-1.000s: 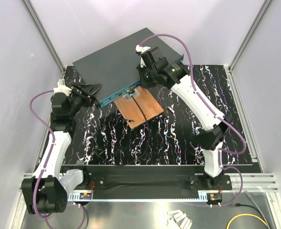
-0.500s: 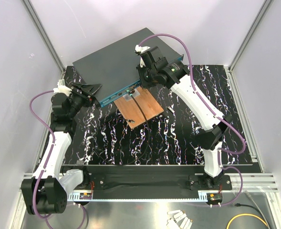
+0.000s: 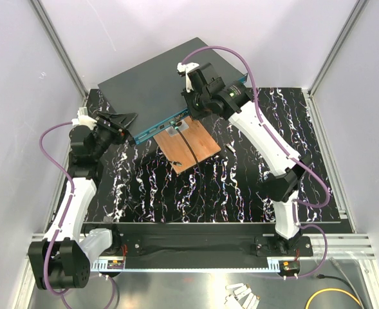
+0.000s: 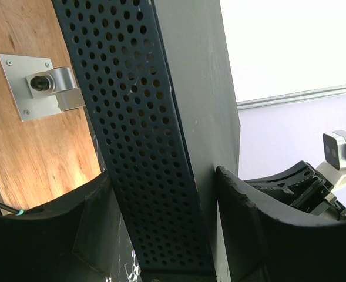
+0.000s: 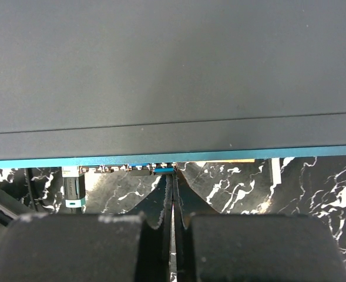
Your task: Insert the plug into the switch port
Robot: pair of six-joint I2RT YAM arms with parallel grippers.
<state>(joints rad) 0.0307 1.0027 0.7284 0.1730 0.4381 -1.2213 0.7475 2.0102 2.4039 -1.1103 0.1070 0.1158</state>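
plug (image 5: 164,170): blue tip at the row of ports, centre of the right wrist view; I cannot tell whether it is seated.
switch (image 3: 157,84): upper centre of the overhead view, held up at an angle above the counter (image 3: 240,187), teal port edge toward the board.
right jaws: pressed almost together, pinching the plug just behind its tip.
left jaws: set wide on the switch's perforated end, one finger against each face, apparently bracing it.
step in hand: push straight along the port, plug square to the teal edge; let the left arm take the push so the box cannot slide.
nearby: copper-brown board (image 3: 189,145) just beside the front edge, carrying a metal bracket (image 4: 43,85); a thin black cable (image 3: 190,151) lies across it.
in the way: a black connector (image 5: 71,191) sits further left in the row; the neighbouring ports are close together, so sideways drift risks the wrong opening.
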